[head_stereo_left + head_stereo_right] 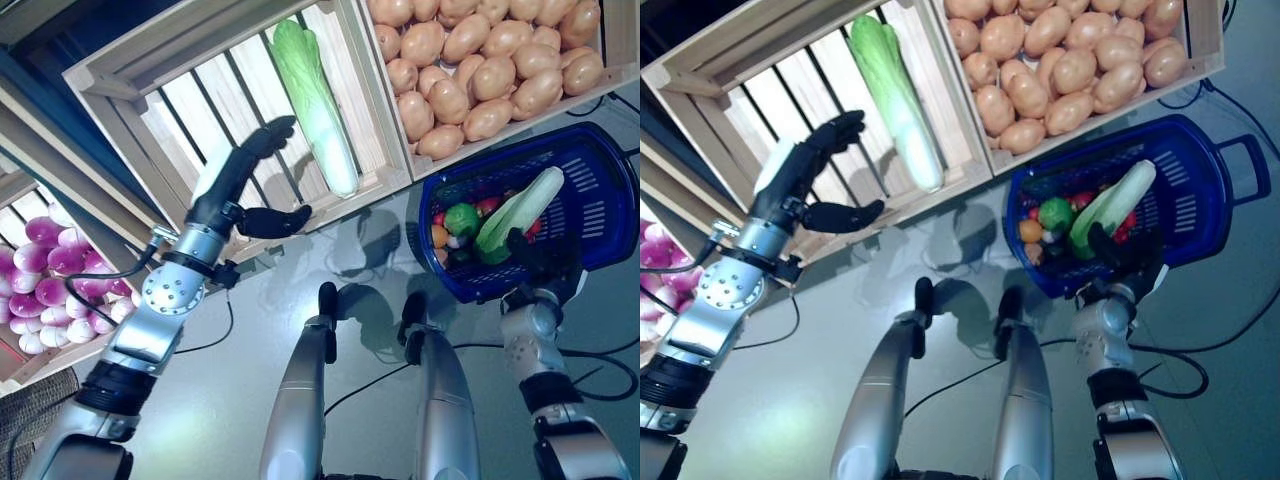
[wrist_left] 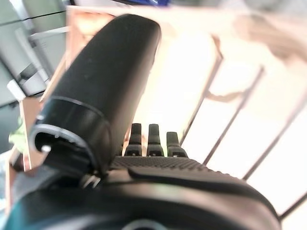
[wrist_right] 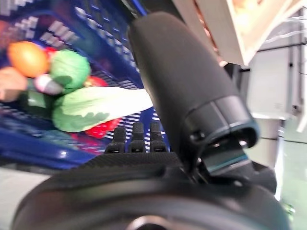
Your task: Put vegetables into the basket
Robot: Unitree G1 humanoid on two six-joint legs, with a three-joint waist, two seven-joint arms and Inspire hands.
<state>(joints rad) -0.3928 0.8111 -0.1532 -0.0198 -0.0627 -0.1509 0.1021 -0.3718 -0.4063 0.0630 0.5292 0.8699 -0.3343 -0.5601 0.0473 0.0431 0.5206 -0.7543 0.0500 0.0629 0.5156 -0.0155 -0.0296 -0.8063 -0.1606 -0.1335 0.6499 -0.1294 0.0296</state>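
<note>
Nearest to me, my right hand [image 1: 545, 262] is hanging at the near rim of the blue basket [image 1: 600, 215] on the floor; its fingers are showing straight and relaxed in its wrist view, holding nothing. The basket is already carrying one napa cabbage [image 1: 520, 212] lying slantwise over a small round green cabbage [image 1: 462, 219], something orange and some red pieces.

Farther out on my left, my left hand [image 1: 238, 185] is reaching over the slatted wooden crate [image 1: 190, 110], fingers straight and spread wide, thumb held apart, nothing in it. The second napa cabbage [image 1: 318, 105] is lying along the crate's right wall, near my fingertips but not touching them. Beyond the dividing wall, the neighbouring crate is holding potatoes [image 1: 480, 60], and at my far left a lower crate is holding purple-and-white turnips [image 1: 40, 275].

I am judging this as the approach to the cabbage. What could go wrong: it is long and smooth and lying close to the wall, so my fingers may not be getting around it on that side and could be pinching only the leafy end, letting it swing or slip. Closing too early would be nudging it into the corner. The basket is also filling, so a long cabbage laid over the rim could be rolling out.
</note>
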